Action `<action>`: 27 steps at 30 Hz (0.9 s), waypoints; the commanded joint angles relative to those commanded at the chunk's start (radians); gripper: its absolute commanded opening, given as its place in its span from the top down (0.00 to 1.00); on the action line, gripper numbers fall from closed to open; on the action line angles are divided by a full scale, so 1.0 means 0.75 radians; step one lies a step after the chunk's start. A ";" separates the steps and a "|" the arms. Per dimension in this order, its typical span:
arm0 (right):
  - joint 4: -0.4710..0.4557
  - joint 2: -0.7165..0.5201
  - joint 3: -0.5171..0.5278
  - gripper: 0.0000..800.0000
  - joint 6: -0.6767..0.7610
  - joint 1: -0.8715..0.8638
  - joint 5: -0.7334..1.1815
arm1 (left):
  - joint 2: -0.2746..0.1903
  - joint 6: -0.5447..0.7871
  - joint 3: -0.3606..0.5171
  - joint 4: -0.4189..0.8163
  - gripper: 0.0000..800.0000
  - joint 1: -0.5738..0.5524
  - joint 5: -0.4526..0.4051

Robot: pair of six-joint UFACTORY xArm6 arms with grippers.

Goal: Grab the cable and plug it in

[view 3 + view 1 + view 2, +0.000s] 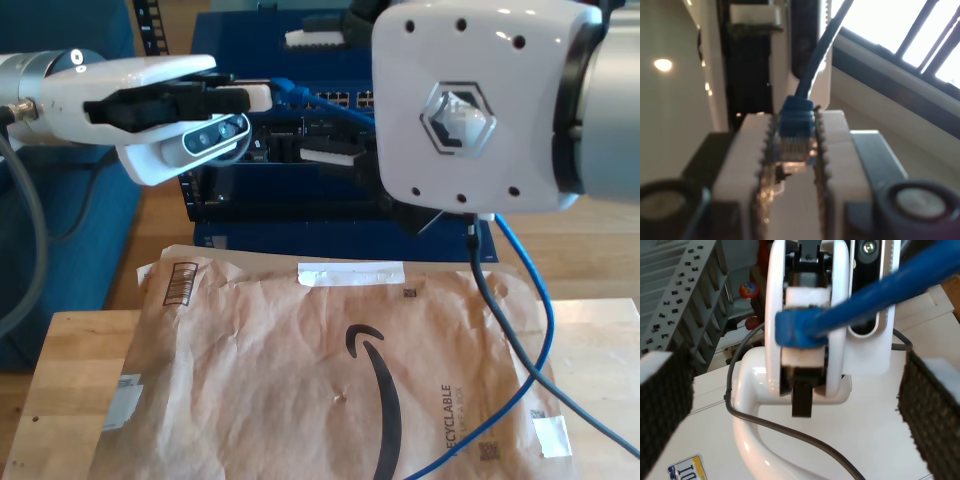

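Observation:
My first gripper [796, 165] is shut on the blue plug end [796, 127] of the cable [816, 55], which runs away from its white toothed jaws. In the exterior view this gripper [256, 98] reaches in from the exterior view's left and holds the plug in front of a blue network switch [335, 100]. The cable [531, 290] then hangs down on the exterior view's right and trails over the table. My second gripper [797, 410] is open, its black foam pads [665, 410] wide apart, and it faces the first gripper and the held plug [795, 329].
A brown padded envelope [300, 370] covers most of the wooden table [60, 380]. The second arm's big white wrist [465, 105] fills the exterior view's upper right. A dark grey robot cable [497, 325] hangs beneath it. A blue rack [240, 200] stands behind the table.

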 joint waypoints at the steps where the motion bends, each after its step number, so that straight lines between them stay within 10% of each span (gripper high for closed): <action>1: 0.000 0.000 0.002 0.33 0.000 0.000 -0.014 | 0.000 0.000 0.002 0.000 0.99 0.000 0.002; 27: 0.000 -0.012 0.043 0.55 0.004 0.010 -0.057 | 0.002 -0.004 0.012 -0.002 0.98 -0.010 0.020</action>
